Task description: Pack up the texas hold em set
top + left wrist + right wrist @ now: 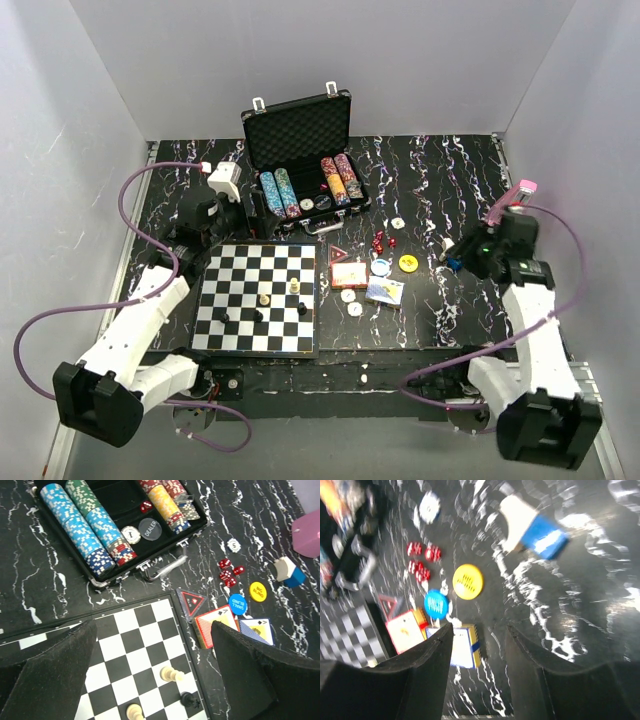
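The black briefcase stands open at the back, with rows of poker chips and round buttons inside. Loose on the table lie red dice, a yellow button, a blue button, a red card deck and a blue card deck. My right gripper hangs open over bare table, right of the blue deck. My left gripper is wide open above the chessboard's far corner, holding nothing.
A chessboard with several pieces fills the near left. A pink metronome stands at the right. A small white-and-blue block lies by my right gripper. A red triangle and white discs sit near the decks.
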